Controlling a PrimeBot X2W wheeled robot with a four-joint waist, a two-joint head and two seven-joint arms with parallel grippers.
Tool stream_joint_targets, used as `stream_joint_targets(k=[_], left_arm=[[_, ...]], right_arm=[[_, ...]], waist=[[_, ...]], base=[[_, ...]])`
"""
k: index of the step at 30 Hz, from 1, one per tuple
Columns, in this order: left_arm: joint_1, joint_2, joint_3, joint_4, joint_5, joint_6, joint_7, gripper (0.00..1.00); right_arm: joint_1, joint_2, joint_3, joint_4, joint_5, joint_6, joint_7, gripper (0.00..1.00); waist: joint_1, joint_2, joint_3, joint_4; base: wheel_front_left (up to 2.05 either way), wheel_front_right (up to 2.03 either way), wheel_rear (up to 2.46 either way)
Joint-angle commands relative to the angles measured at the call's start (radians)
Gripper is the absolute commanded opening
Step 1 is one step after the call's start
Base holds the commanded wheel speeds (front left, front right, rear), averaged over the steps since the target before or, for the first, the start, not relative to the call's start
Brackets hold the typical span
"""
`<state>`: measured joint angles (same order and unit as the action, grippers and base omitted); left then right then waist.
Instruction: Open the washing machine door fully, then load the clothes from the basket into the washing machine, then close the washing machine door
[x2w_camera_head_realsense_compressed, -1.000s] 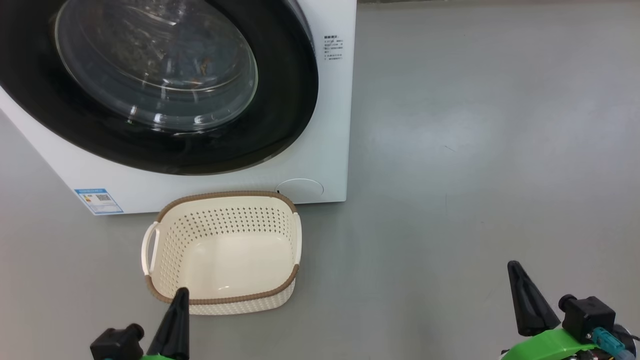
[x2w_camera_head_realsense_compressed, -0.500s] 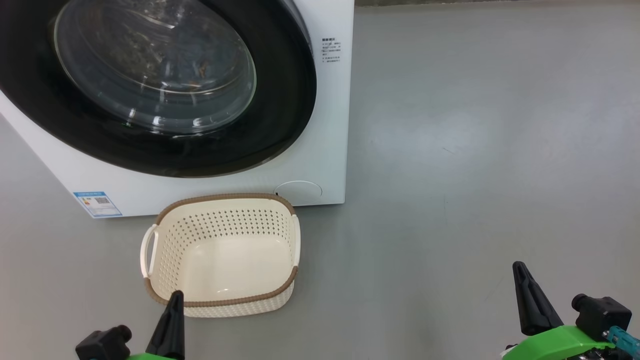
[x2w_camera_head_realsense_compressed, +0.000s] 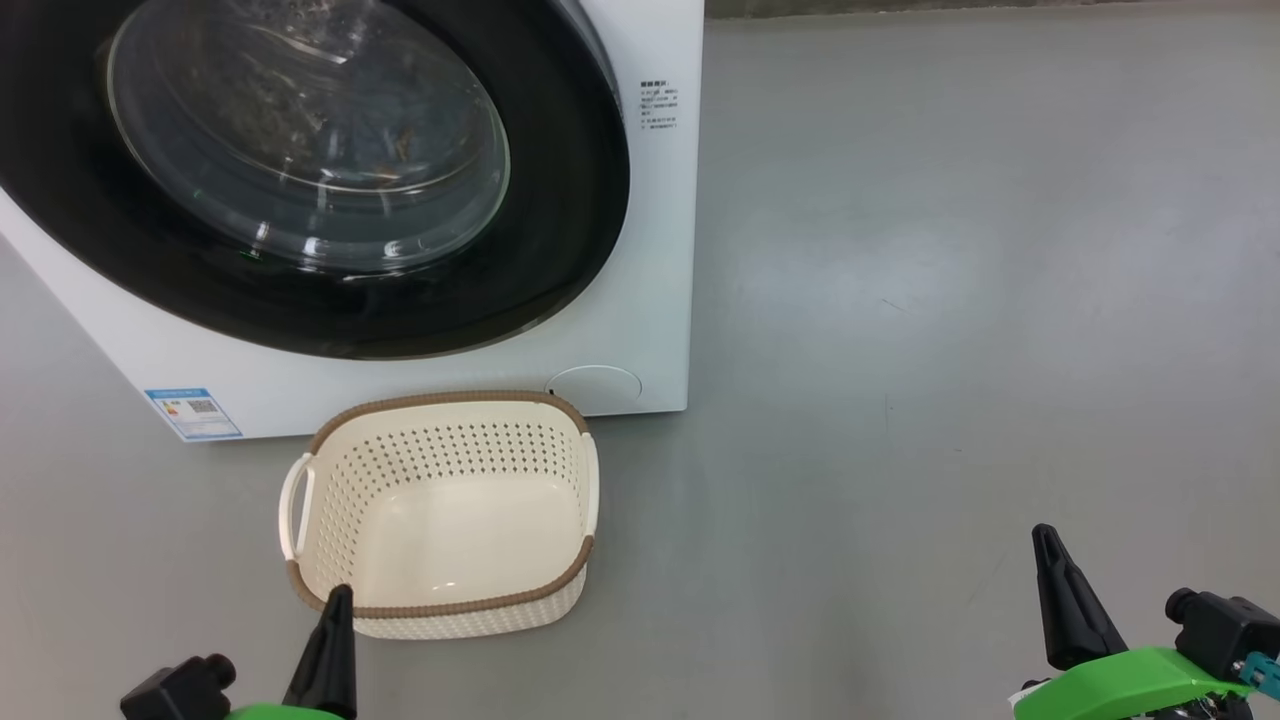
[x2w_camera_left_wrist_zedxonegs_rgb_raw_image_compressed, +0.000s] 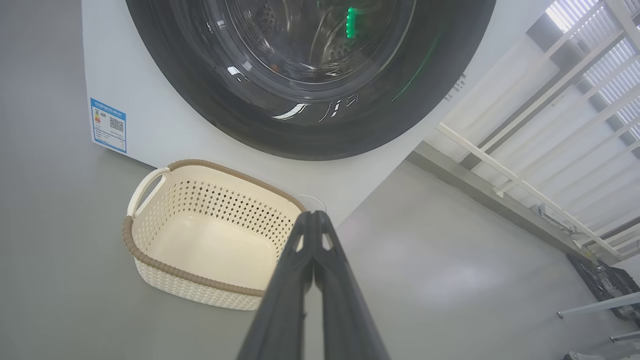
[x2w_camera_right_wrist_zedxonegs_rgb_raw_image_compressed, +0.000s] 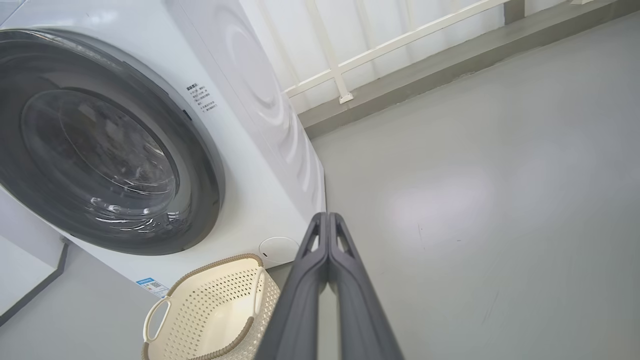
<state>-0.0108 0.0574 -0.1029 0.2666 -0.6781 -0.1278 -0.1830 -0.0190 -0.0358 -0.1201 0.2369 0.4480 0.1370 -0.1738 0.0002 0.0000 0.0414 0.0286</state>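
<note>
Head view: the large round glossy black washing machine door (x2w_camera_head_realsense_compressed: 310, 150), with its clear bulging glass bowl, sits flush against the white front-loading washing machine (x2w_camera_head_realsense_compressed: 650, 300) at the far left. A faint patch of light blue fabric with orange-brown marks, apparently the clothes (x2w_camera_head_realsense_compressed: 400, 140), shows behind the glass. The cream-white perforated plastic basket (x2w_camera_head_realsense_compressed: 450, 450), brown woven-look rim and white side handles, stands just in front of the machine on the smooth grey floor (x2w_camera_head_realsense_compressed: 950, 300), with nothing in it.

The left gripper (x2w_camera_head_realsense_compressed: 338, 605) hovers at the basket's near rim and the right gripper (x2w_camera_head_realsense_compressed: 1045, 545) well apart to the right; each has its dark fingers pressed together on nothing.

The door looks rigid, heavy and slick, its glass breakable. It should swing on a hinge rather than lift, so a hold at its right rim, where a small dark notch (x2w_camera_right_wrist_zedxonegs_rgb_raw_image_compressed: 186, 114) shows in the right wrist view, seems the likeliest. The garment, soft and light, would drape from any pinch. The stiff basket appears light enough to slide if nudged.
</note>
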Motion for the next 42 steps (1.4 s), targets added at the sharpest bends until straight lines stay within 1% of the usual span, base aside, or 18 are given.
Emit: stream_joint_targets(k=[1,42], left_arm=[[-0.037,0.016,0.019,-0.020,-0.033,-0.001,0.009,0.00],[-0.062,0.016,0.090,-0.022,-0.431,-0.002,0.121,0.00]], right_arm=[[-0.030,-0.008,0.002,-0.022,0.038,-0.002,0.006,0.00],[-0.055,-0.011,0.004,-0.009,0.520,-0.004,0.127,0.00]], waist=[[-0.0002,0.0000,-0.001,0.000],[-0.0002,0.0000,-0.017,-0.013]], base=[[0.00,0.00,0.00],[0.00,0.00,0.00]])
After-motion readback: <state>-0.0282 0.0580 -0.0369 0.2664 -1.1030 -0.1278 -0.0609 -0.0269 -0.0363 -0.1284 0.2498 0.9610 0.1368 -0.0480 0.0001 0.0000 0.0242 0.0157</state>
